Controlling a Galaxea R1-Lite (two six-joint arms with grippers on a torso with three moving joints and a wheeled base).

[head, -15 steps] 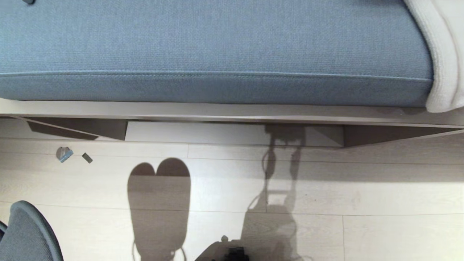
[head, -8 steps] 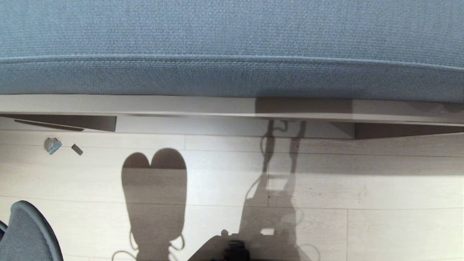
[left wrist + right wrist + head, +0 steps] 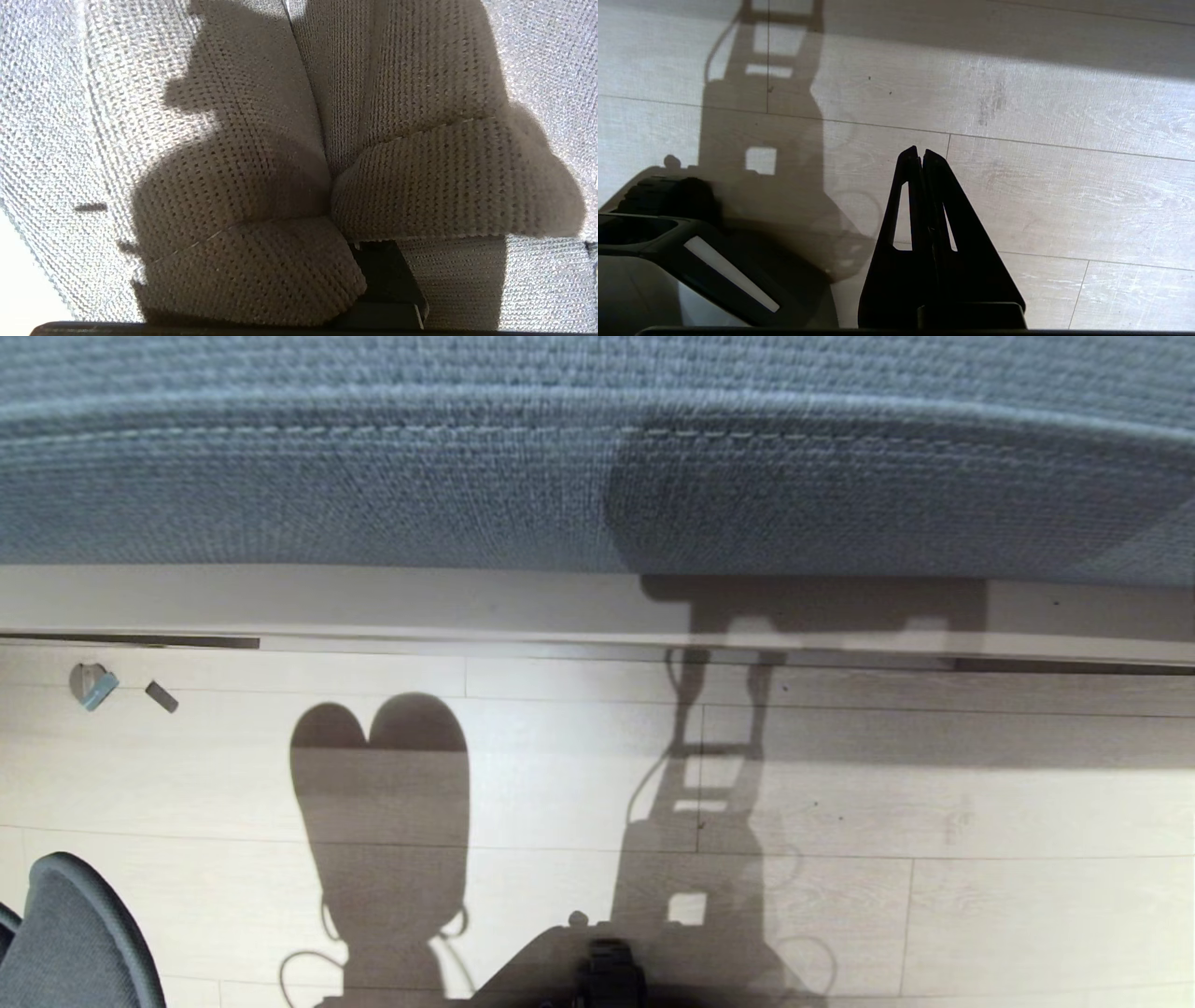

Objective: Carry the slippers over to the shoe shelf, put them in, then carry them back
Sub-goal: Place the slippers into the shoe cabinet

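Firstly, at the far left of the head view, the rounded back of a grey chair [image 3: 70,938] is seen at the lower corner. Beyond it two small bits [image 3: 91,686] are lying on the pale wooden floor [image 3: 1027,803]. Across the whole top a blue cushion [image 3: 373,467] is laid on a pale board [image 3: 373,602]. Of the shoe shelf [image 3: 140,641] only a thin dark slit is visible under this board, at the left.

Further to the right, a heart-shaped shadow [image 3: 378,784] is thrown on the floor by the slippers [image 3: 243,196], which themselves are only partly seen from the head. In the left wrist view they fill nearly all the picture: two pieces of grey knitted fabric pressed side by side, partly lit and partly shaded. The left end effector [image 3: 383,280] is closed on them, and only one black finger is seen under the fabric.

In the middle of the lower edge, a dark part of the robot base [image 3: 602,980] is seen, with the shadow of an arm [image 3: 709,784] beside it that reaches up to the board.

At the right, the right end effector [image 3: 920,156] is held above the bare floor. Its two black fingers are pressed together and nothing is gripped between them.
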